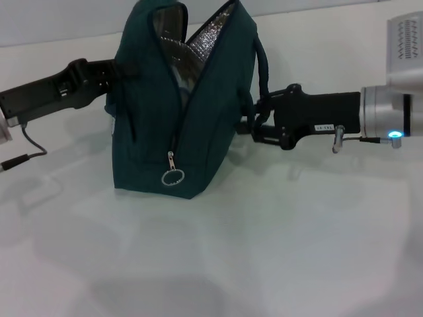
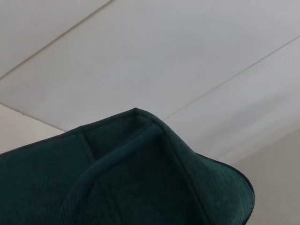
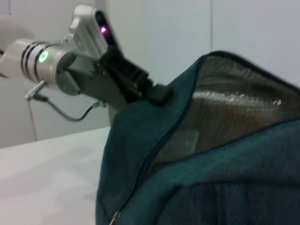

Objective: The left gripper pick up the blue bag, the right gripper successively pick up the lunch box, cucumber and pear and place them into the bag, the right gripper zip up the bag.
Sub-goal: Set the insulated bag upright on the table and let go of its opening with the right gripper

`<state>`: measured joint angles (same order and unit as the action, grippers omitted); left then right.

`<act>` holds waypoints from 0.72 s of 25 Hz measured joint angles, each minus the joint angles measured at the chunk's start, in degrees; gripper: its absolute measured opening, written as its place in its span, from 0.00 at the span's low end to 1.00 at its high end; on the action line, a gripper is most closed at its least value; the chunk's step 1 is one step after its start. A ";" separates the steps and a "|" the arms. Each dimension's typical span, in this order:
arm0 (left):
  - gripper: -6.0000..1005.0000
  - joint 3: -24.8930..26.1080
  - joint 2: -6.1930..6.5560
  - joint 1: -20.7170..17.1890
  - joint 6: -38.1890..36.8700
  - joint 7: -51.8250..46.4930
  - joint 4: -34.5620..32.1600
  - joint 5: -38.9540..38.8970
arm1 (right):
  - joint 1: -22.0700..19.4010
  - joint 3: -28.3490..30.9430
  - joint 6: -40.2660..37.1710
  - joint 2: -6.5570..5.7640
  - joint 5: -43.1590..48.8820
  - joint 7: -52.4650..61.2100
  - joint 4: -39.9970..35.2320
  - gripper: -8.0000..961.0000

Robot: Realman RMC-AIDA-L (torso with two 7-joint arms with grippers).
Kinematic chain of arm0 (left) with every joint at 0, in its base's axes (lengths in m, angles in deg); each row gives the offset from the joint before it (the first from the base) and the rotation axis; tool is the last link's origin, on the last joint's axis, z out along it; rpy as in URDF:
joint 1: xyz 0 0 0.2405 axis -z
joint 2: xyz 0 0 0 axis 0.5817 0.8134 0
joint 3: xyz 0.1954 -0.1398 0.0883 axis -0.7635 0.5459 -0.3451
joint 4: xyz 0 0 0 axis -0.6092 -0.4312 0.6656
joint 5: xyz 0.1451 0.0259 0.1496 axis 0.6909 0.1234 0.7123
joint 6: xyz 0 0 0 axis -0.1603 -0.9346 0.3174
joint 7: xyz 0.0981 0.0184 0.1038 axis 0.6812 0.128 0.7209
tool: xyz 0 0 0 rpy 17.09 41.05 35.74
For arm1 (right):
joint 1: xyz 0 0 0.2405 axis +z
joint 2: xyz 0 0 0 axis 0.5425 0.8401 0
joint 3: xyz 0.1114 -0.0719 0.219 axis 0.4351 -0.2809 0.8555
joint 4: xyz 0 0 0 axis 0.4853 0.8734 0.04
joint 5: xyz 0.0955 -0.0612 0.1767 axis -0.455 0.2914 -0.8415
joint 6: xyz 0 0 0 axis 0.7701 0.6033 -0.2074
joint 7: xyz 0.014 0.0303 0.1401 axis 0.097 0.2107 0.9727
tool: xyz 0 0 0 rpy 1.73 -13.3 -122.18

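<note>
Risk here sits mostly with the bag's balance. The blue bag (image 1: 178,112) stands upright on the white bench (image 1: 264,251), mouth gaping at the top so the silver lining shows, zipper run down with its ring pull (image 1: 173,177) hanging low on the front face. The left gripper (image 1: 114,74) presses against the bag's upper left side and appears clamped on the fabric there, though the contact itself is hidden. The right gripper (image 1: 254,125) sits at the bag's right side by the loop handle (image 1: 263,66); its jaws are about half open and closing. If the left hold slips or pulls sideways, the soft walls could sag and the mouth collapse, making the zipper hard to run. A tug on the ring pull without a firm counter-hold would likely drag the whole bag along the bench instead of closing it. Lunch box, cucumber and pear are not visible on the bench; something pale shows inside through the right wrist view, but it cannot be identified. Open bench lies all around in front, with no edge close to the bag.
</note>
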<state>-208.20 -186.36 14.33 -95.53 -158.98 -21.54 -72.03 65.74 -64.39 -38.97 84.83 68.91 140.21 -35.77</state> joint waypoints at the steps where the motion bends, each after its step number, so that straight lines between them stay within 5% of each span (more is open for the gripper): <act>1: 0.09 0.00 0.00 -0.13 -0.01 0.00 0.00 -0.02 | -0.48 -0.01 0.04 -0.02 -1.04 -0.12 -0.01 0.48; 13: 0.09 0.00 -0.71 -2.14 -0.49 1.00 -0.11 -0.66 | -7.20 0.72 -0.99 -0.69 -8.11 0.12 -6.06 0.08; 18: 0.09 -0.01 -1.14 -3.32 -0.74 2.16 -0.18 -0.56 | -8.40 1.99 -4.84 -0.80 -10.19 -0.20 -7.04 0.08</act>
<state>-208.20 -187.50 11.01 -96.27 -156.82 -21.72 -72.60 57.34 -62.40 -43.81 84.03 58.72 140.01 -42.80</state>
